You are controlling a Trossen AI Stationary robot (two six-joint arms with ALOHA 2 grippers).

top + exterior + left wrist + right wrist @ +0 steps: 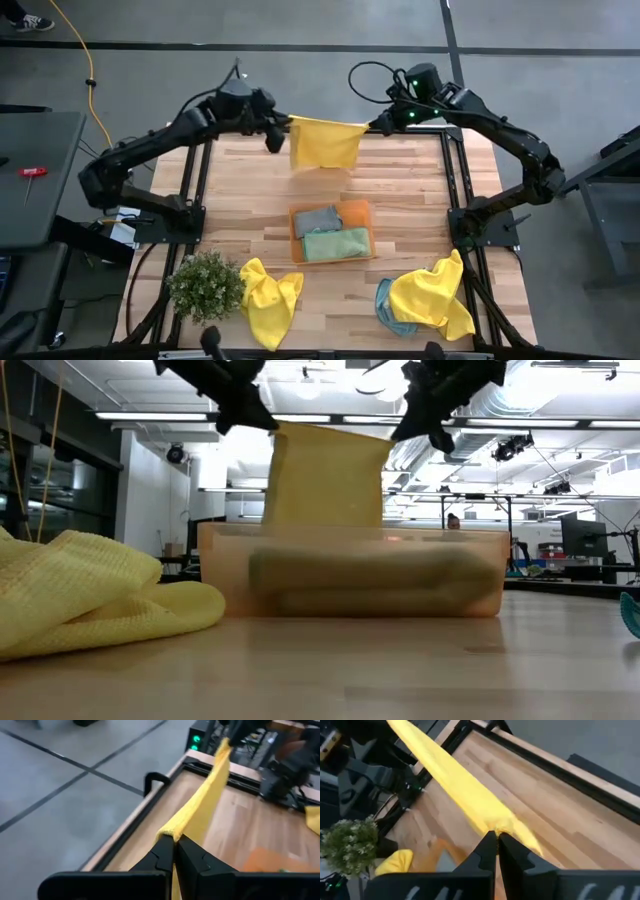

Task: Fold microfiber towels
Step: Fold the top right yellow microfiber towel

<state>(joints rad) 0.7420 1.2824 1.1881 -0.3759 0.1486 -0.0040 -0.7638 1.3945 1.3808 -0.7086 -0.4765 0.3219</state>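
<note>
A yellow microfiber towel hangs spread between my two grippers above the table's far edge. My left gripper is shut on its left top corner and my right gripper is shut on its right top corner. The towel also shows in the low view, hanging behind the tray. Two folded towels, grey-blue and pale green, lie in the orange tray. A crumpled yellow towel lies at the near left. Another yellow towel lies on a light blue one at the near right. My left gripper pinches the towel's top left corner between its two fingers, coming slanting down from the table's left. The top edge runs taut toward the other gripper, and the towel hangs clear of the table. My right gripper pinches the towel's top right corner between its two fingers, coming slanting down from the table's right. The towel hangs below its taut top edge, clear of the table.
A small potted plant stands at the near left corner. The orange tray sits mid-table. Bare wood lies between the hanging towel and the tray. The table's black frame rails run along each side.
</note>
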